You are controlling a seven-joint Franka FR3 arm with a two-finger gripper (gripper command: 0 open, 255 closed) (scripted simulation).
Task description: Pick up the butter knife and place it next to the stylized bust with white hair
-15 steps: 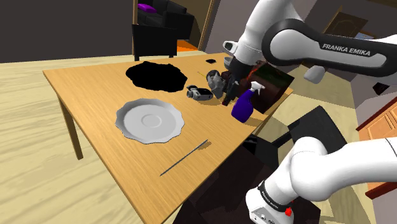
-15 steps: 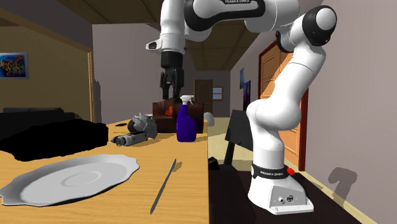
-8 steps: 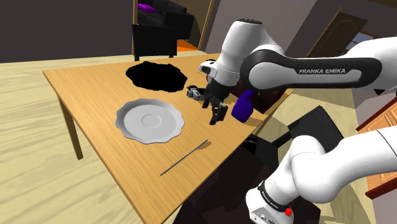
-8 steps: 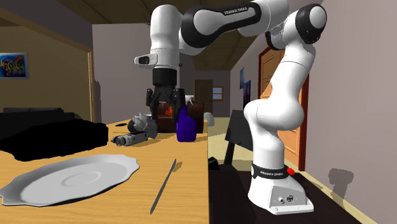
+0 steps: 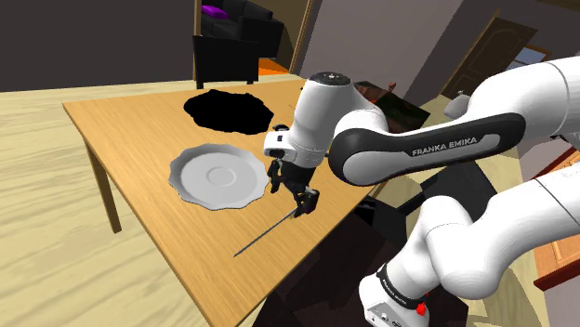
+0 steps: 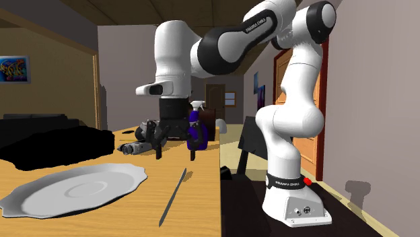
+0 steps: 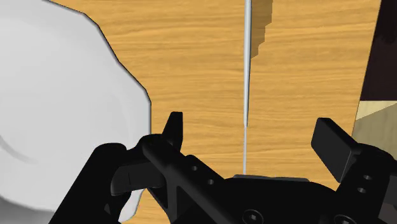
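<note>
The butter knife (image 5: 270, 230) is a thin grey sliver lying flat on the wooden table (image 5: 139, 121), close to the edge nearest the stand. My gripper (image 5: 296, 193) hovers open just above the knife's far end, fingers pointing down. Seen from the wrist, the knife (image 7: 245, 76) runs straight out between the spread fingers of the gripper (image 7: 252, 130), untouched. The second exterior view has the gripper (image 6: 175, 153) above the knife (image 6: 173, 195). Farther back, the grey bust (image 6: 145, 126) is partly hidden behind the hand.
A white scalloped plate (image 5: 220, 176) lies beside the knife, close to one finger (image 7: 173, 124). A purple spray bottle (image 6: 199, 131) and a dark brown box stand near the bust. A black patch (image 5: 228, 110) covers the table's far part. The table edge runs just beyond the knife.
The arm has swung away from the spray bottle and bust, coming down over the knife's far end. The fingers have spread apart. Knife, plate and bottle have not moved.
</note>
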